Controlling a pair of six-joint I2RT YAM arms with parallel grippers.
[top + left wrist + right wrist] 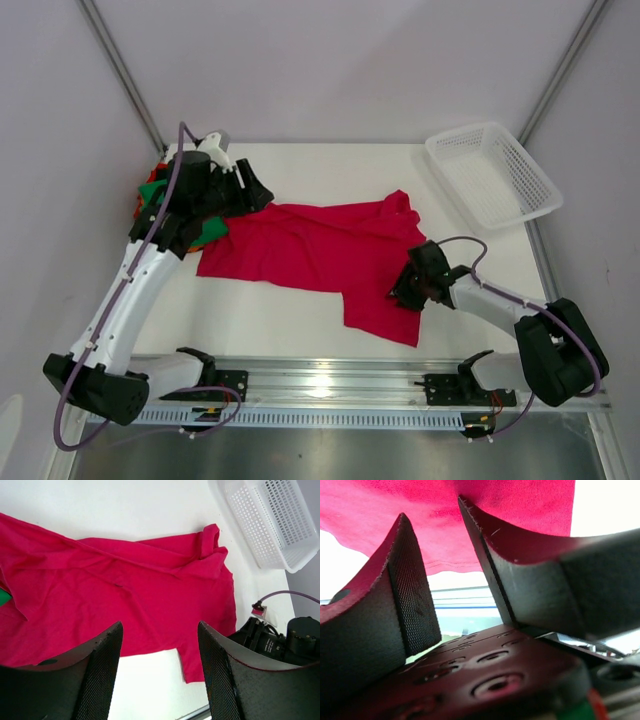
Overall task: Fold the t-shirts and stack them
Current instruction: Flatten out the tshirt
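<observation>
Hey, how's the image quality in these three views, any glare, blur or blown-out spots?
Top view: soft even light, all sharp, one glare patch on the metal rail. Left wrist view: red shirt and basket crisp, left gripper slightly soft in the foreground. Right wrist view: background beside the shirt blown out white, base of the right gripper blurred up close.
</observation>
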